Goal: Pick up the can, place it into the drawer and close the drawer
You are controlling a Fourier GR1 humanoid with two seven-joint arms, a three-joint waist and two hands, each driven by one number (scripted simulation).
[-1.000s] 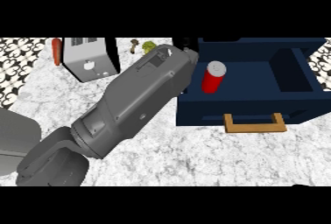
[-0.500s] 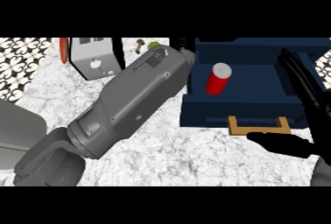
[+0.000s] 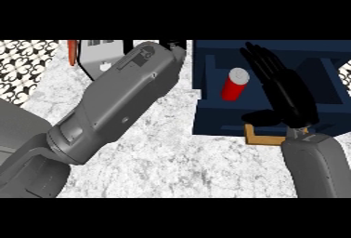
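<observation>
We read no brand or lettering anywhere; the red can (image 3: 234,87) carries only a pale round top with a faint mark we cannot make out, and the grey box (image 3: 103,56) at the far left of the bench (image 3: 171,162) shows a small white dot and pale stripes too small to read.

The can stands tilted inside the open navy drawer (image 3: 219,118), in its left part, close to the left wall. Our right hand (image 3: 284,93) reaches over the drawer from the lower right, and the can sits just left of its fingers (image 3: 264,62), apart from them with blue drawer floor showing between. Those fingers are stretched out nearly straight and lie close together, pointing toward the far side of the drawer; they hold nothing. The thumb (image 3: 260,117) juts left across the drawer's front wall, just above the tan wooden handle (image 3: 264,139).

Our left forearm (image 3: 116,107) runs diagonally up across the marble bench toward the top edge, its end near the drawer's left corner. The left hand itself is hidden beyond it, so we cannot tell how its fingers stand.
</observation>
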